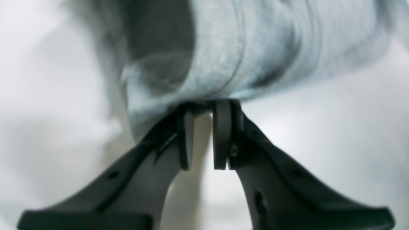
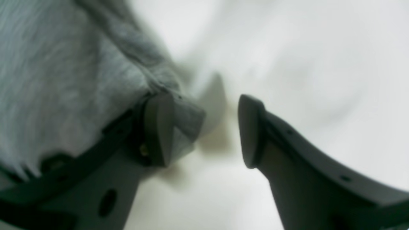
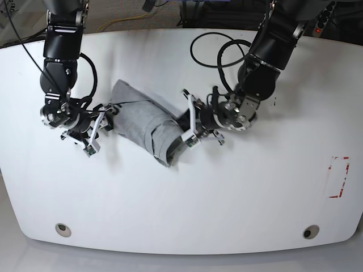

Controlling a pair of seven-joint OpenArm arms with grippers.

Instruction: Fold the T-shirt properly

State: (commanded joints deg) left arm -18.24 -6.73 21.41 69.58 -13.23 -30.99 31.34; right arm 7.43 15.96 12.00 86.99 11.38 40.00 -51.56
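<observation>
Left wrist view: the left gripper [image 1: 203,135] is seen with its two pads drawn close, only a narrow slit between them, and a rolled, seamed edge of the heather-grey T-shirt [image 1: 243,54] is pinched at their tips. The cloth is bunched in thick folds above the fingers, over the white table [image 1: 335,134] (much of the view is blurred).

Right wrist view: the right gripper [image 2: 204,131] is shown with its jaws held wide apart. A corner of the T-shirt [image 2: 64,83] lies draped against the inner face of one pad [image 2: 158,127]; the other pad [image 2: 250,131] stands clear of the cloth, with bare table [image 2: 287,48] behind it.

Base view: the T-shirt [image 3: 142,122] is seen folded into a compact, slanted bundle near the middle of the white table [image 3: 227,209], between the two arms. The right gripper [image 3: 105,122] is placed at the bundle's left edge, the left gripper [image 3: 190,127] at its right edge. Red markings [image 3: 339,177] are visible near the table's right side, and two round fittings [image 3: 63,229] are set near its front edge.
</observation>
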